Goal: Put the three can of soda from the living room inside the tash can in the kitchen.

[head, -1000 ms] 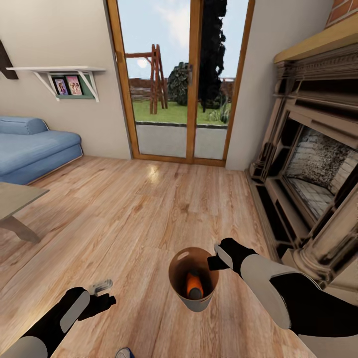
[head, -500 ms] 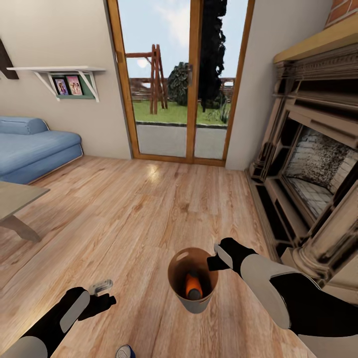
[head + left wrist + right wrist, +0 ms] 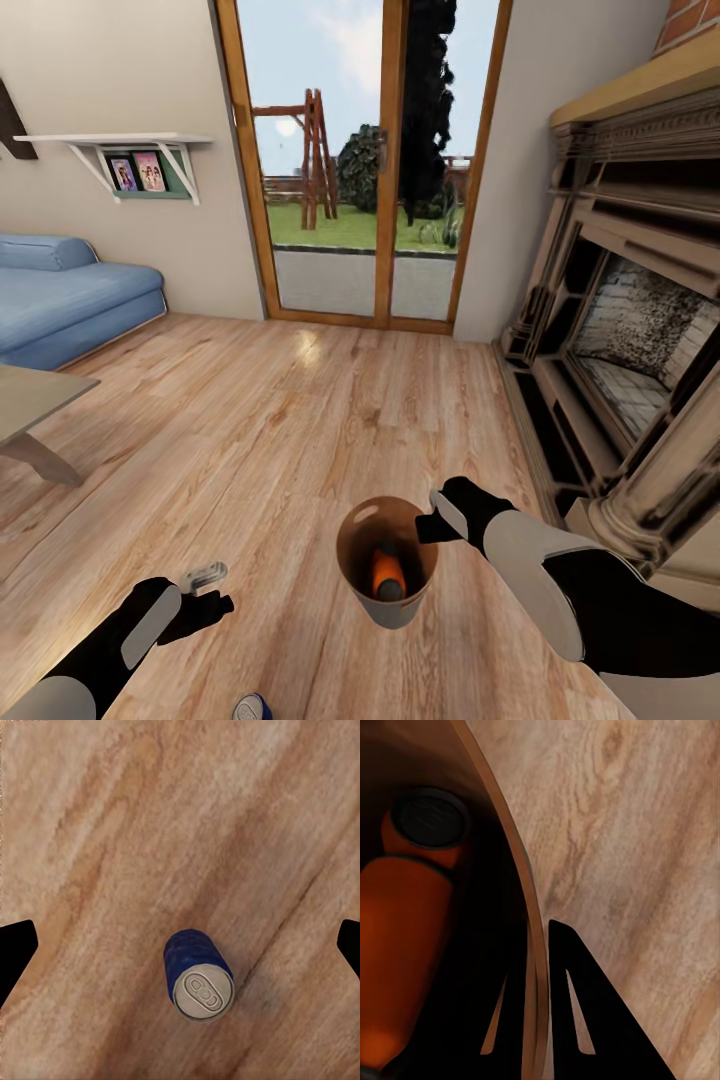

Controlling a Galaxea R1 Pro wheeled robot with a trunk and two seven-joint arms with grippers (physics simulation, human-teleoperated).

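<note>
Legible text: none. Dark blue can (image 3: 198, 973): no readable label or brand. Framed photos (image 3: 136, 172) on wall shelf: no readable lettering.

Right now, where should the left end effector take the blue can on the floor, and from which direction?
Probably around the mid-body of the blue can, descending from above. It stands upright on the wood floor, and the open left end effector already looks down on its silver top.
</note>
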